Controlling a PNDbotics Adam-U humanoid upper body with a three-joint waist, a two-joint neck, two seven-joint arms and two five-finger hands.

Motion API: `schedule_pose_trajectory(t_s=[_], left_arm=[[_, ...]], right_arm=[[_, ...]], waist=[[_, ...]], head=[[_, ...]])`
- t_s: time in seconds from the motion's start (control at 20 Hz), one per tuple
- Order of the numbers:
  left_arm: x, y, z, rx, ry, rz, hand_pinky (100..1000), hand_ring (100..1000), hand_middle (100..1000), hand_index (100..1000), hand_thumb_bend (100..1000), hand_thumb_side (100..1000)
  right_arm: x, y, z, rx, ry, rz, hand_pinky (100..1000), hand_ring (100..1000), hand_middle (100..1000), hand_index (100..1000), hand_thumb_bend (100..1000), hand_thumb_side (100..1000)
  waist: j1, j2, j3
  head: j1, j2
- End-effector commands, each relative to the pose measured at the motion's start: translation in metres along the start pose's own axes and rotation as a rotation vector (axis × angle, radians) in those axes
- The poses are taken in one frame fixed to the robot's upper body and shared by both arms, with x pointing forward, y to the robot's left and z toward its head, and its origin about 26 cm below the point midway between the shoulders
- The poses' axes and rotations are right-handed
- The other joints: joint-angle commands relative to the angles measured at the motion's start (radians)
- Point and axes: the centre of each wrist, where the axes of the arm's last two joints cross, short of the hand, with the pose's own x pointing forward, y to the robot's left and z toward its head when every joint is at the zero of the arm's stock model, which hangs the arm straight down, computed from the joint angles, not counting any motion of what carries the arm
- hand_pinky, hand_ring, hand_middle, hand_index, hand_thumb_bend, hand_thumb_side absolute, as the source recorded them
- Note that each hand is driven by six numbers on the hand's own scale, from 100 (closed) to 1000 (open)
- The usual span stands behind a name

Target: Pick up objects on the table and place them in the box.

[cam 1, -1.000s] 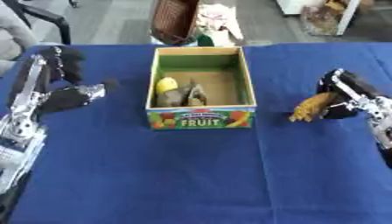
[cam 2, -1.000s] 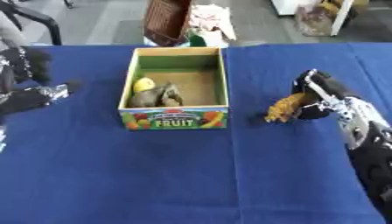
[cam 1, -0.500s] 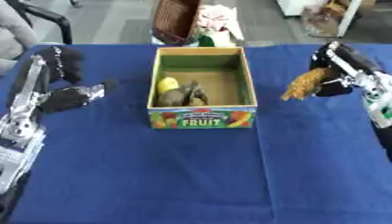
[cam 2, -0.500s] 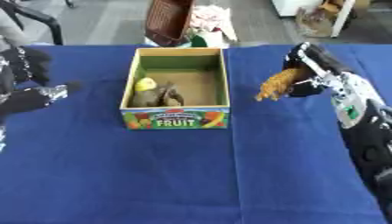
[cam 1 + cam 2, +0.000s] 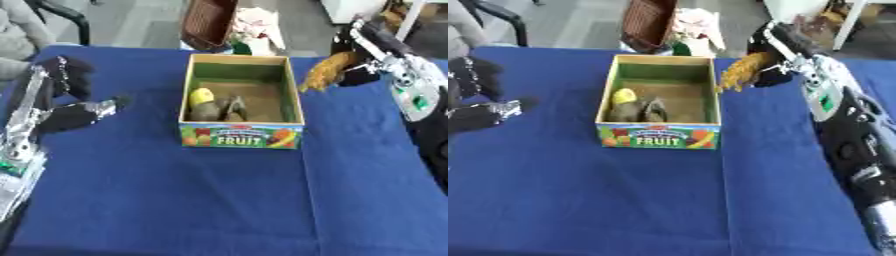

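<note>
The right hand (image 5: pixel 363 75) has risen and swung toward the box (image 5: pixel 241 136), carrying an orange-brown object (image 5: pixel 325 71). Left of the box, the left hand (image 5: pixel 74 112) hovers over the blue surface (image 5: pixel 219 200), fingers relaxed. Inside lie a yellow item (image 5: pixel 201 96) and a grey one (image 5: pixel 229 107). Just right of the box's far corner, the right hand's fingers clasp the object.

Even, soft light is falling across both views, casting only faint shadows inside the box (image 5: pixel 241 102). Everything is looking slightly blurred, most at the right hand (image 5: pixel 372 55) in the upper right. No glare is showing.
</note>
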Motion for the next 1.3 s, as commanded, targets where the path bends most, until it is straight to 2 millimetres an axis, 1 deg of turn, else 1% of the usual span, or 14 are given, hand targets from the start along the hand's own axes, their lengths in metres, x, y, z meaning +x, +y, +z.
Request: schedule_pose_trajectory(t_s=[0.05,0.35,0.4,0.5,0.6,0.65,0.75,0.95,1.3], left_arm=[[0.013,0.003,-0.004,-0.002,-0.050,-0.002,464,453,444,593,826,183],[0.014,0.003,-0.004,-0.004,-0.052,-0.001,464,453,444,593,826,183],[0.014,0.004,-0.003,0.002,-0.052,-0.001,464,453,429,592,826,185],[0.015,0.005,-0.003,0.007,-0.059,0.003,464,453,429,592,826,185],[0.018,0.002,-0.004,-0.006,-0.069,0.011,464,453,428,592,826,186],[0.019,0.000,-0.005,-0.014,-0.072,0.015,464,453,428,592,826,186],[0.020,-0.001,-0.005,-0.020,-0.075,0.018,464,453,428,592,826,186],[0.022,-0.002,-0.006,-0.024,-0.080,0.022,464,453,428,591,826,186],[0.022,-0.002,-0.005,-0.023,-0.081,0.027,464,453,427,591,826,187]], right_arm=[[0.007,-0.018,-0.011,-0.036,-0.007,0.031,100,251,199,358,333,100],[0.008,-0.017,-0.013,-0.038,-0.006,0.035,100,251,199,358,333,100],[0.010,-0.016,-0.015,-0.032,-0.013,0.034,100,257,200,360,328,100],[0.022,-0.011,-0.027,-0.013,-0.019,0.014,100,257,199,361,326,100],[0.025,-0.008,-0.030,-0.008,0.006,0.004,100,258,200,361,323,100],[0.025,-0.007,-0.031,-0.006,0.015,0.003,100,258,200,361,322,100],[0.028,-0.003,-0.033,0.000,0.022,-0.002,100,258,199,361,320,100],[0.034,0.006,-0.036,0.017,0.018,-0.016,100,258,198,362,316,100],[0.040,0.025,-0.036,0.052,0.020,-0.044,100,264,204,368,304,100]], waist=[[0.001,-0.011,0.010],[0.000,-0.010,0.014],[-0.001,-0.006,0.019],[-0.005,0.003,0.055],[-0.010,0.005,0.101],[-0.011,0.005,0.117],[-0.011,0.007,0.134],[-0.009,0.010,0.146],[-0.005,0.018,0.155]], head=[[-0.013,-0.019],[-0.016,-0.021],[-0.016,-0.032],[-0.031,-0.050],[-0.056,-0.056],[-0.064,-0.058],[-0.073,-0.060],[-0.078,-0.062],[-0.084,-0.061]])
